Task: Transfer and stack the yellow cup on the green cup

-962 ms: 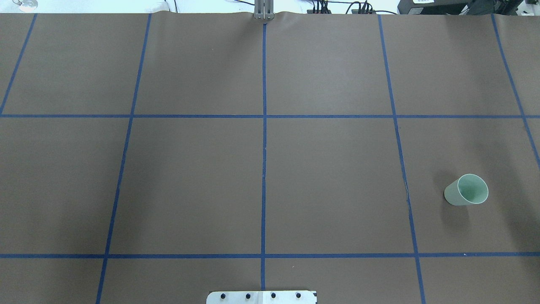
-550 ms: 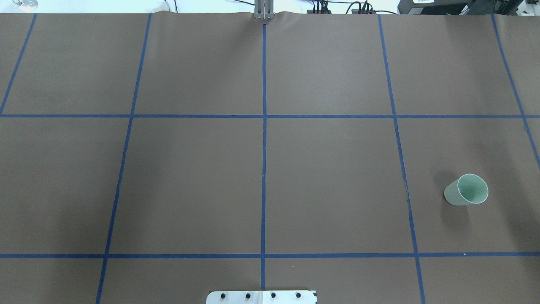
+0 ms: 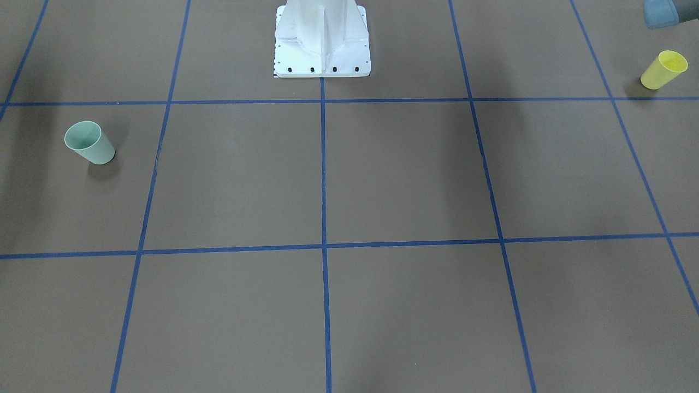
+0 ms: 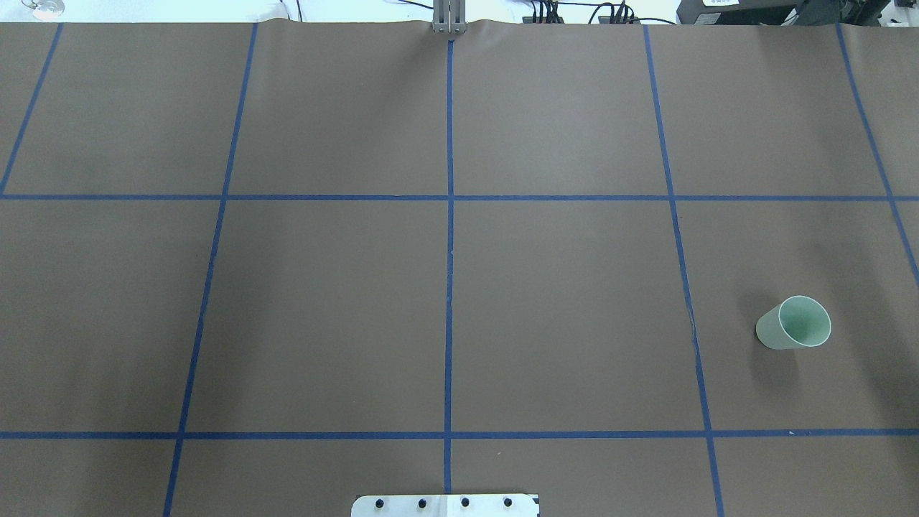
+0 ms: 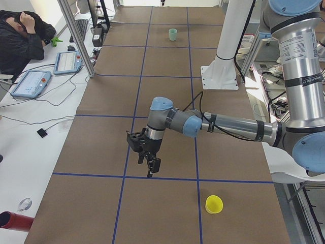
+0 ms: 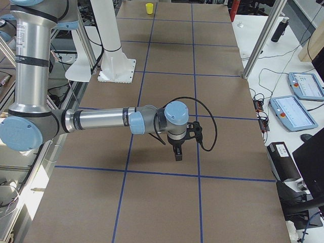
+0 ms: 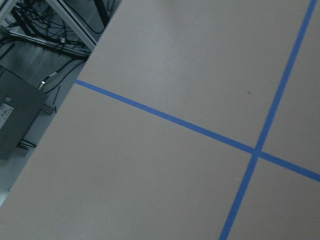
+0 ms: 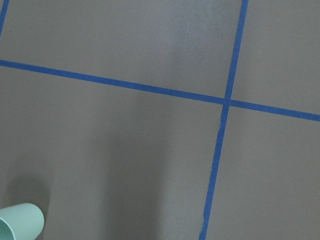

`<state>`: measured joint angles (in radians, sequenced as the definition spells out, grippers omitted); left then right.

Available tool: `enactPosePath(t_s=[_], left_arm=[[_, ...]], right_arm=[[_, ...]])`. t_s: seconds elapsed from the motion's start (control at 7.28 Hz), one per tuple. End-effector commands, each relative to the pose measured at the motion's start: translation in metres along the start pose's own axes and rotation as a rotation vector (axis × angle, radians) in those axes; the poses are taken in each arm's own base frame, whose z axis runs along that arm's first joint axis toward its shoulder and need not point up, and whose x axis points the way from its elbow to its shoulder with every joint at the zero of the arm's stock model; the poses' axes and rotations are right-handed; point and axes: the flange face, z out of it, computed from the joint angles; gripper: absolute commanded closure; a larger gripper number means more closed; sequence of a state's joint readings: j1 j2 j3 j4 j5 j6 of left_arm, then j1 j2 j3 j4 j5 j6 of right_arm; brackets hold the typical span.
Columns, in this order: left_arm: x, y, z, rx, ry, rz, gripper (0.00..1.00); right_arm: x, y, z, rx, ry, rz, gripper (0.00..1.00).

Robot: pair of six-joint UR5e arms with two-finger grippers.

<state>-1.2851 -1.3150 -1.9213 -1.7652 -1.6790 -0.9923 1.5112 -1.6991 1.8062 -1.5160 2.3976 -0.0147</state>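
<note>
In the exterior left view the yellow cup [image 5: 214, 204] is nearest, low and right of centre in the frame. It stands upright, mouth up, on the brown table [image 5: 167, 96]. Higher in that frame the left gripper [image 5: 152, 169] hangs over the table with its fingers pointing down, just above a blue tape line [image 5: 101, 175] and apart from the cup. Only this side view shows it, and its jaws are wide apart. Farther on, the white robot base [image 5: 222, 68] sits right of centre. The green cup [image 5: 173, 34] stands upright near the top of the frame.

In the exterior right view the right gripper [image 6: 177, 154] hangs near the middle of the frame, fingers down over the table. I cannot tell how its jaws stand. The yellow cup [image 6: 149, 8] shows small at the top edge.

The front-facing view puts the 2 cups well apart: the green cup [image 3: 90, 143] is at the left, the yellow cup [image 3: 663, 70] in the upper right corner. The overhead view has the green cup [image 4: 793, 323] at the lower right. The right wrist view catches part of the green cup [image 8: 20, 222] in its lower left corner.
</note>
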Motion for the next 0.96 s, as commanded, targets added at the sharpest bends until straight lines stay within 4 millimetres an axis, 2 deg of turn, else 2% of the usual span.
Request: enactPosePath(t_s=[0.0, 0.27, 0.41, 0.55, 0.82], left_arm=[[-0.005, 0.014, 0.006, 0.025, -0.039, -0.118, 0.0], [0.015, 0.032, 0.014, 0.096, -0.084, -0.194, 0.0], [0.009, 0.044, 0.022, 0.085, -0.122, -0.236, 0.0], [0.01, 0.054, 0.026, 0.082, -0.127, -0.312, 0.0], [0.023, 0.088, 0.04, 0.067, -0.218, -0.457, 0.0]], right_arm=[[-0.037, -0.012, -0.015, 0.029, -0.009, -0.074, 0.0], [-0.137, -0.048, -0.012, 0.034, -0.03, -0.112, 0.0], [-0.171, -0.067, -0.006, 0.039, -0.017, -0.172, 0.0], [-0.196, -0.08, -0.002, 0.041, -0.026, -0.217, 0.0], [-0.219, -0.081, 0.008, 0.019, -0.06, -0.259, 0.0]])
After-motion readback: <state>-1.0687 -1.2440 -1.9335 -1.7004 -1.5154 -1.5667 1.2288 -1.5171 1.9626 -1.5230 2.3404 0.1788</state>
